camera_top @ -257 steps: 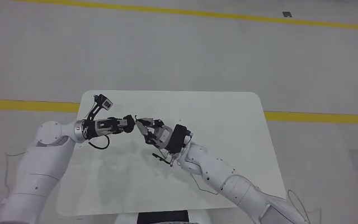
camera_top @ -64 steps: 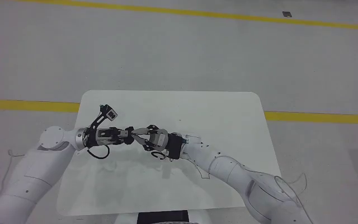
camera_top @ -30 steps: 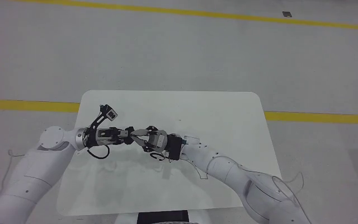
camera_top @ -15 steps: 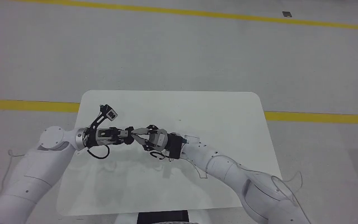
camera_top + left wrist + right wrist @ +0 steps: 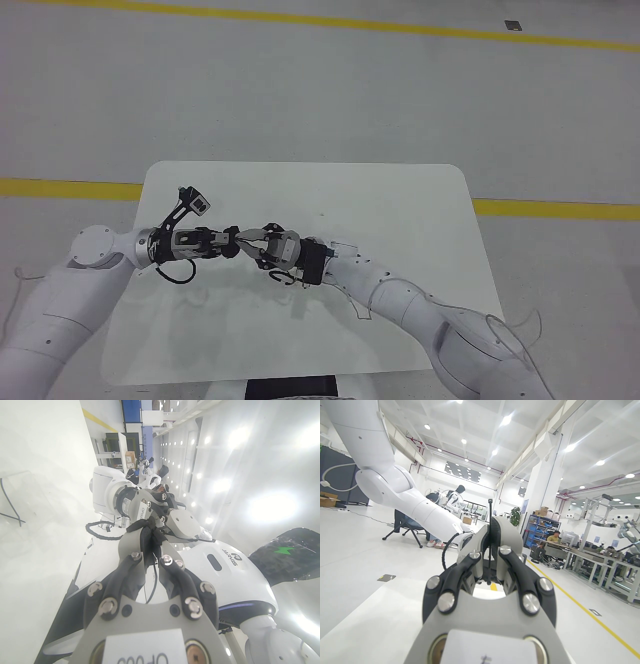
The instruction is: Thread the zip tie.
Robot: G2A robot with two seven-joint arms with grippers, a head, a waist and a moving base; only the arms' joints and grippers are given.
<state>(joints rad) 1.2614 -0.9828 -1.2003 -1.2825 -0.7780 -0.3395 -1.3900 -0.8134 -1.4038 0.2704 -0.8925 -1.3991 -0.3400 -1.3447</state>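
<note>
The zip tie (image 5: 490, 510) is a thin black strip; in the right wrist view it stands up between the fingers of my right gripper (image 5: 491, 530), which is shut on it, its small head on top. My left gripper (image 5: 147, 536) is shut on the zip tie too, and a thin black tail (image 5: 154, 575) hangs from between its fingers. In the top view the left gripper (image 5: 233, 243) and the right gripper (image 5: 262, 246) meet tip to tip above the left half of the white table (image 5: 400, 200).
A thin black strand (image 5: 10, 510) lies on the table surface to one side in the left wrist view. The table's right half and front (image 5: 420, 260) lie bare. Grey floor with yellow lines (image 5: 560, 208) surrounds it.
Since 8.6 s ago the right gripper has shifted a little and turned more into line with the left gripper. Over the last second nothing has visibly moved.
</note>
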